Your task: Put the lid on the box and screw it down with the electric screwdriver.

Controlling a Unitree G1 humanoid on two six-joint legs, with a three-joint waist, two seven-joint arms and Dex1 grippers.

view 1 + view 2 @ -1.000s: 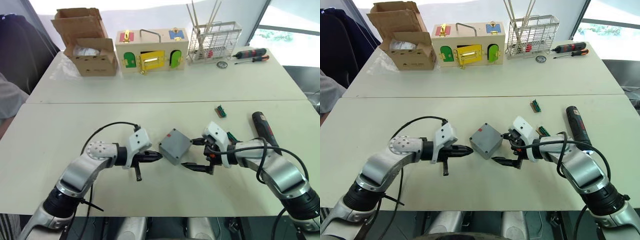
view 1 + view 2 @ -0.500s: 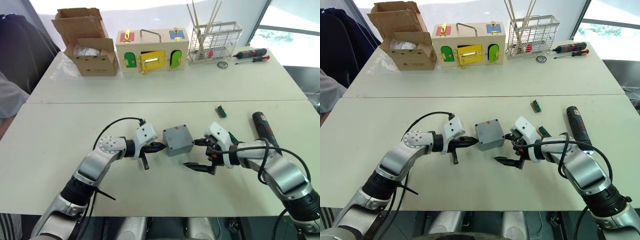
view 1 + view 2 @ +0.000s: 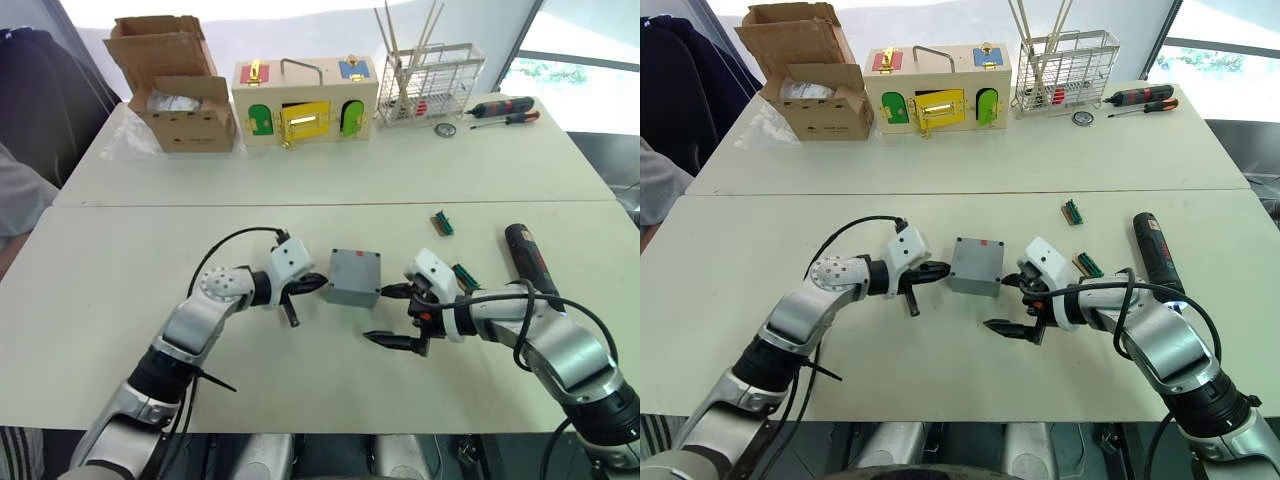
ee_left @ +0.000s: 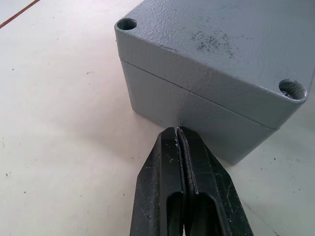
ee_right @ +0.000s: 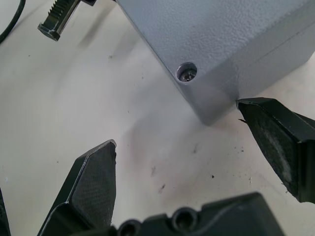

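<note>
— Where do the pincers stand?

— The left pincer [image 3: 314,285] has its fingers pressed together, the joined tips touching the side wall of the box [image 3: 353,279] just under the seam. The right pincer [image 3: 391,316] is spread wide; one fingertip sits right at a lower corner of the box, the other lies well apart on the bare surface.

— And the lid?

— The lid [image 4: 221,44] sits on top of the box, a thin seam running between them, with round screw holes at its corners.

— The driver?

— The electric screwdriver [image 3: 526,259] lies flat on the bench [image 3: 120,300], out past the right arm, well apart from the box.

— Any writing or brand?

— None I can read on the grey plastic or the tool.

— The surroundings?

— A pale, lightly scuffed bench made of two tops joined by a seam. On the far one stand a cardboard box [image 3: 175,95], a wooden box with coloured doors [image 3: 303,102], a wire rack [image 3: 428,85] and two hand screwdrivers [image 3: 503,110]. Bright windows lie behind.
</note>
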